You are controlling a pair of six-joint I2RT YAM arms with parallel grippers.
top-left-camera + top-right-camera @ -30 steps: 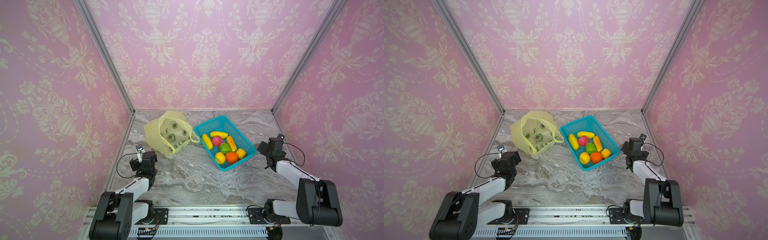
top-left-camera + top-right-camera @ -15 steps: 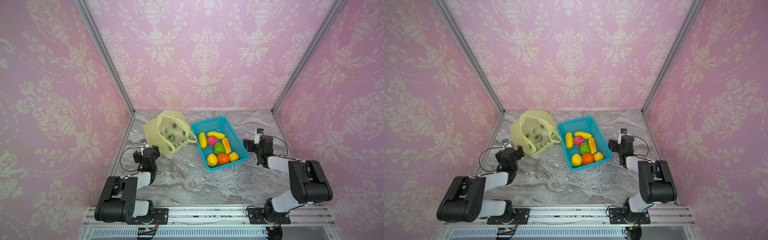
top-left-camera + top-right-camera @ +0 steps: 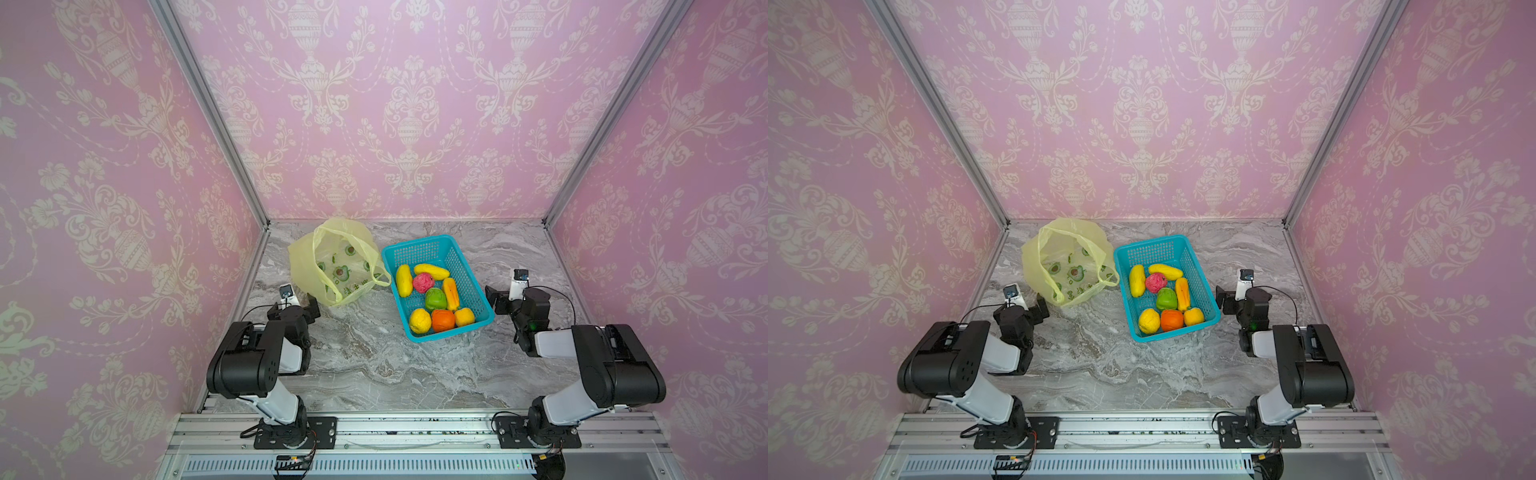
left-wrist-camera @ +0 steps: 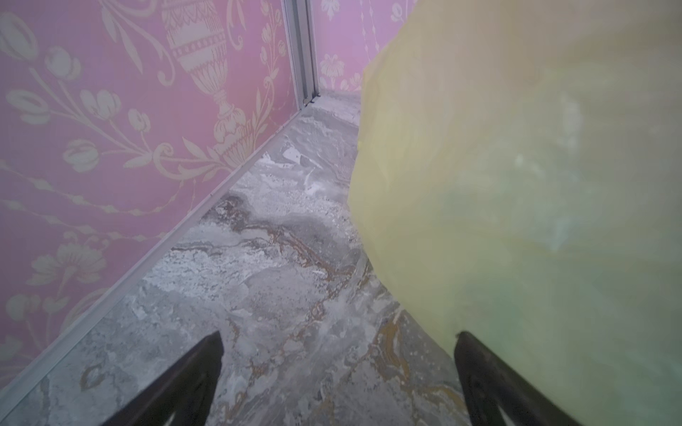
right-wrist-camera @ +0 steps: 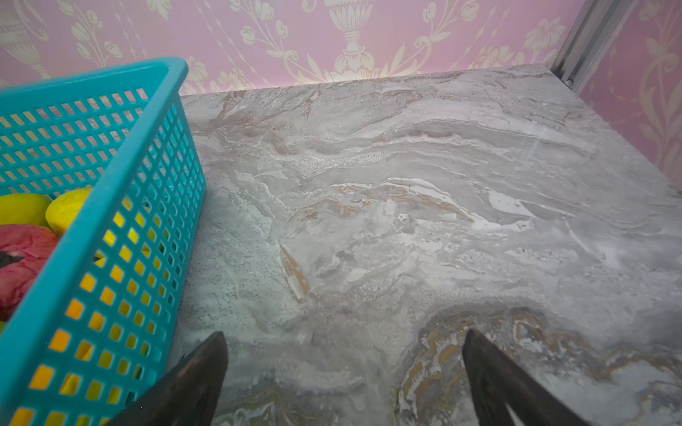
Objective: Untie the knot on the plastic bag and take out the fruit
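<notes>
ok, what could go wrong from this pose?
1. The left gripper is open with one finger right at the plastic bag; moving could snag and drag the light film.
2. The right gripper sits open close beside the teal basket; a sideways swing might shove it and its fruit.

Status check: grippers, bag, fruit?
Left gripper, right gripper: jaws open, empty. Bag untied, mouth open. Fruit in basket. Nothing blocking.
</notes>
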